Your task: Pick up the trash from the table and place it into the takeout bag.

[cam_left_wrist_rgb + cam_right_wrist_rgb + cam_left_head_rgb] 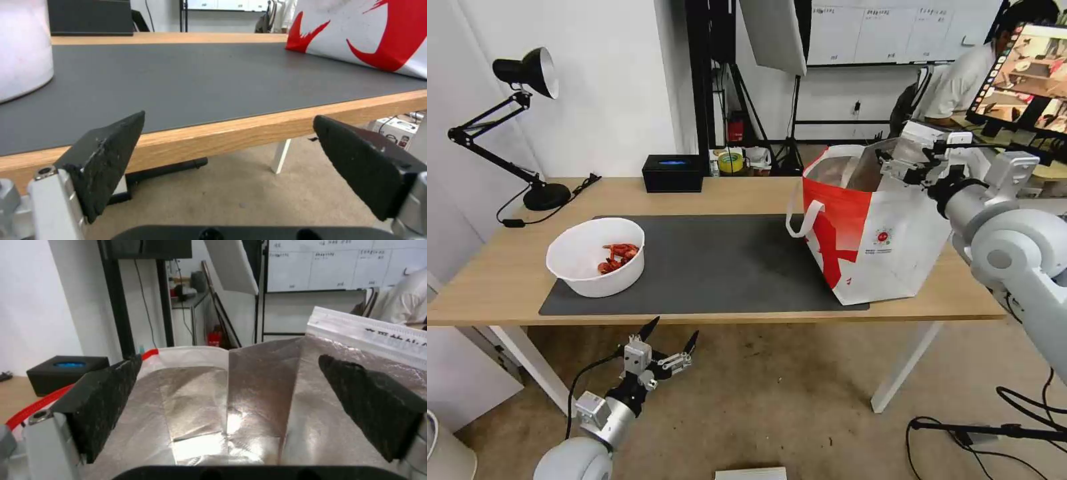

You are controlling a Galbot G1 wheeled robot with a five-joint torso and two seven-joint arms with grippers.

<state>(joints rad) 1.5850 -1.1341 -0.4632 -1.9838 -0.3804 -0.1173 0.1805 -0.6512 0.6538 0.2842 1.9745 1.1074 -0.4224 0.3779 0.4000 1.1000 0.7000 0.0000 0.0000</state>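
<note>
Trash, a white round bowl [596, 257] of red crayfish shells, sits on the dark grey mat at the light-wood bench's [747, 193] left end, nearer the wide-open, empty left claw [668, 337] below the front edge, while the wide-open, empty right claw [908, 162] hangs over the red-and-white foil-lined takeout bag [874, 233].

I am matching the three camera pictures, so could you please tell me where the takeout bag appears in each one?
Head view: the takeout bag stands on the table's right end, partly on the dark mat.
Left wrist view: its red-and-white side is in the upper right corner.
Right wrist view: its foil-lined inside lies below the open right hand.
Shared landmark: the black box.
</note>
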